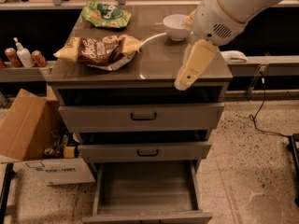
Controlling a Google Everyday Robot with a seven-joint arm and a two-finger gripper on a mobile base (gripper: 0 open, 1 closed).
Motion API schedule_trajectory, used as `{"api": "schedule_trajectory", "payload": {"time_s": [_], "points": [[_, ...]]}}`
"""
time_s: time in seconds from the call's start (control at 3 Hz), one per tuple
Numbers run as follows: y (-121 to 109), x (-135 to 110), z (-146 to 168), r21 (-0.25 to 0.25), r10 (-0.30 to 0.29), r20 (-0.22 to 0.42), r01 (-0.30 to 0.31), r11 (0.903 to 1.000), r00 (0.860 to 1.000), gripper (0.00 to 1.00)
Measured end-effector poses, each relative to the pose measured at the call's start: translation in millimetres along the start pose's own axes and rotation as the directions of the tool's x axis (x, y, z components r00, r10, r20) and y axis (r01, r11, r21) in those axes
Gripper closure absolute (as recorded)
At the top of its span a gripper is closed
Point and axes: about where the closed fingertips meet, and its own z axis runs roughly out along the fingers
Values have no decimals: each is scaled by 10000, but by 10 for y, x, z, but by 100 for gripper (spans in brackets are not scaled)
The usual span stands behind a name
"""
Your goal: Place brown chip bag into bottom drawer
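The brown chip bag [98, 50] lies crinkled on the left half of the cabinet top, its yellow ends pointing left and right. The bottom drawer [147, 190] is pulled out below, with nothing inside it. My gripper [183, 82] hangs on its cream-coloured arm over the front right part of the cabinet top, pointing down and left. It is well to the right of the bag and holds nothing that I can see.
A green chip bag [106, 14] and a white bowl [176, 26] sit at the back of the top. The two upper drawers [142, 117] stand slightly open. A cardboard box [28, 125] is on the floor at left, cans and a bottle [23, 57] on the left shelf, and a cable [261, 118] at right.
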Motion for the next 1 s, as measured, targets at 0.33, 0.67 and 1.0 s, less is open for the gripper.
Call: {"api": "schedule_trajectory", "payload": {"time_s": [0.33, 0.67, 1.0], "points": [[0, 0, 0, 0, 0, 0, 0, 10000, 10000, 0], [93, 153, -183, -121, -200, -992, 189, 9997, 9949, 0], [92, 367, -331, -228, -290, -2247, 245, 9994, 9740, 0]]}}
